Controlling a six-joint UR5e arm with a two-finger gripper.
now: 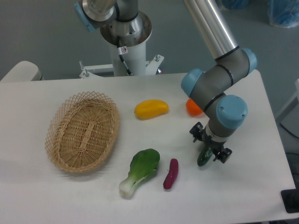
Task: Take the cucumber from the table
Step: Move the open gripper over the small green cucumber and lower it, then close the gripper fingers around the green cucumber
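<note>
The cucumber (203,157) is small, dark green and glossy, at the right part of the white table (252,186). My gripper (209,151) points down right over it, and its black fingers are open just above the cucumber. The cucumber's lower end sticks out below the fingers, tilted. It lies on the tabletop.
A purple eggplant (171,173) and a light-green bok choy (140,171) lie left of the gripper. A yellow vegetable (151,108) lies mid-table. An orange item (192,107) is half hidden behind the arm. A wicker basket (83,131) stands at the left.
</note>
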